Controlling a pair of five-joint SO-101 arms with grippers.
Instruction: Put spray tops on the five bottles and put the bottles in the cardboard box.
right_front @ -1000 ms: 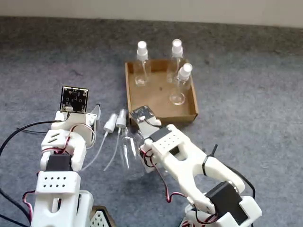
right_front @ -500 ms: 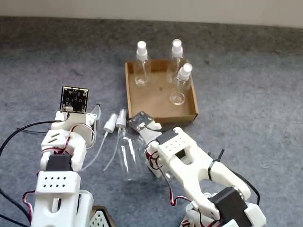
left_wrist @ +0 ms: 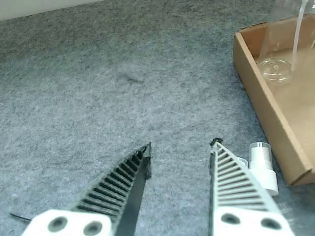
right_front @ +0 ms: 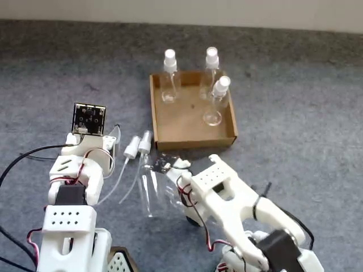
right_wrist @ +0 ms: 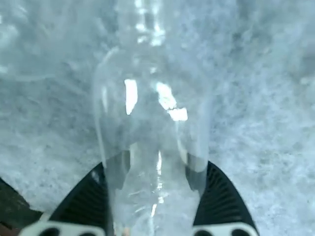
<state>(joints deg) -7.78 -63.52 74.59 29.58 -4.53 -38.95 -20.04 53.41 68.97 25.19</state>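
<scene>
Three clear bottles with white spray tops stand in the cardboard box [right_front: 190, 127]: one [right_front: 169, 79] at its far left, two [right_front: 211, 71] [right_front: 216, 101] at its far right. Two loose spray tops [right_front: 131, 147] [right_front: 145, 141] with long tubes lie on the carpet beside the box's near left corner. A topless clear bottle [right_front: 148, 186] lies just below them. My right gripper [right_wrist: 155, 182] is shut on a second topless bottle [right_wrist: 152, 123] next to it, low over the carpet [right_front: 170, 187]. My left gripper [left_wrist: 181, 146] hangs open over bare carpet, a spray top [left_wrist: 262, 164] beside one fingertip.
Grey carpet covers the whole table. The box's brown wall [left_wrist: 266, 105] runs close to my left gripper, with a bottle base [left_wrist: 278, 69] inside it. The box floor has free room at its near left [right_front: 176, 122].
My right arm has pulled back toward its base and turned left, its gripper still low at the lying bottles. The left arm has not moved.
</scene>
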